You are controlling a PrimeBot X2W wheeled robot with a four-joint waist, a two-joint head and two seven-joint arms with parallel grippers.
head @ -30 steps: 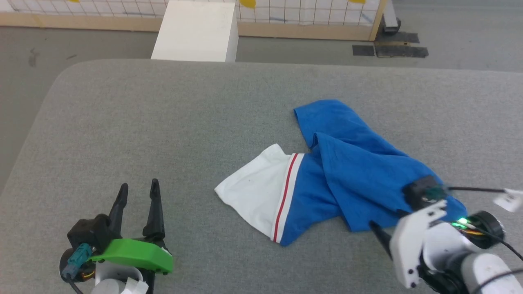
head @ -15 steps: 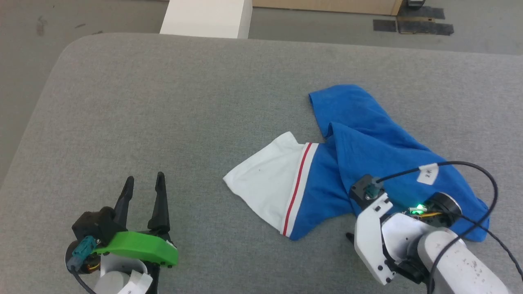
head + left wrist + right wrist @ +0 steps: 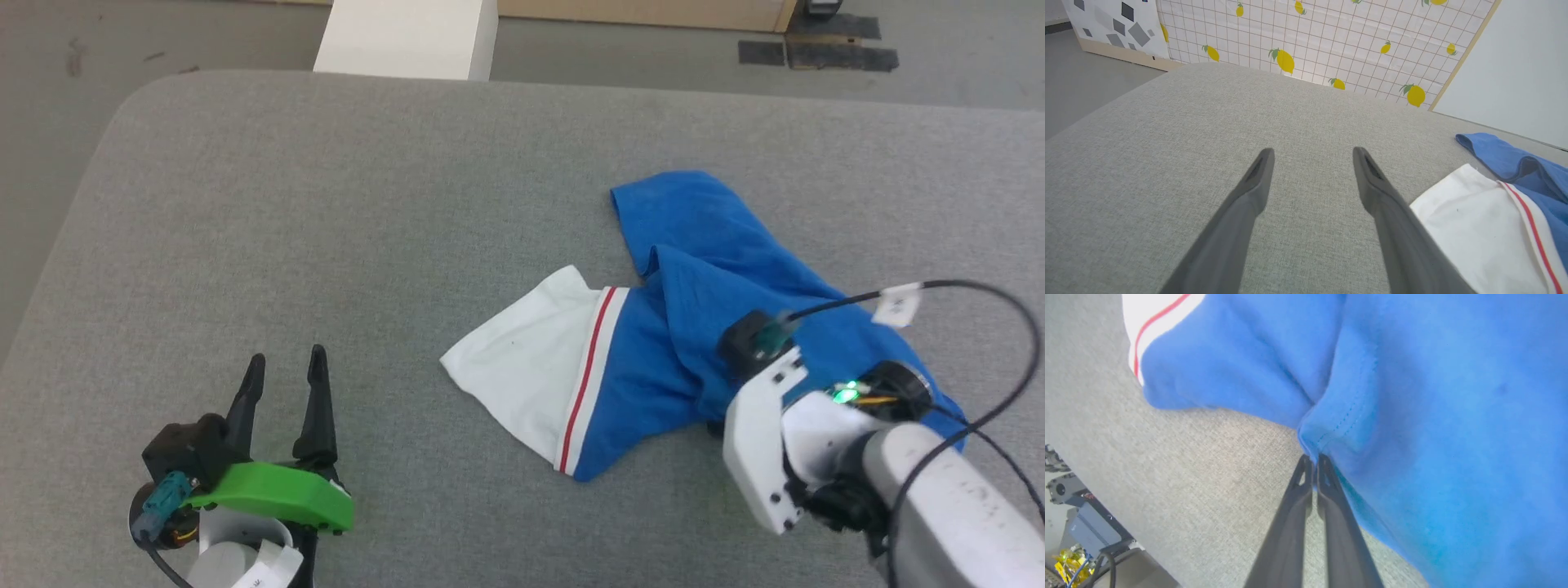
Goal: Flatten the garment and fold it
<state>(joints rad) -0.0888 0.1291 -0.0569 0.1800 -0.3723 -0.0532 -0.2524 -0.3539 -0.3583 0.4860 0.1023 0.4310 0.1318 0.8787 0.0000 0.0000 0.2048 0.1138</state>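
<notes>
Firstly, the garment [image 3: 718, 278] [image 3: 1478, 241] [image 3: 1433, 396] was recorded: a bright blue jersey T-shirt, lying crumpled on the right half of the grey padded surface [image 3: 367, 204], with one white, red-striped sleeve spread flat toward the middle. The right gripper [image 3: 1314, 457] was noted at the near blue edge, its fingers pressed together on a stitched hem fold, which was puckered at the tips. The left gripper [image 3: 287, 357] [image 3: 1313, 151] was logged well apart from the cloth, at the near left of the surface, with its fingers spread wide and nothing between them. A white box [image 3: 404, 37] was seen beyond the far edge, and a lemon-printed panel [image 3: 1331, 36] behind.
</notes>
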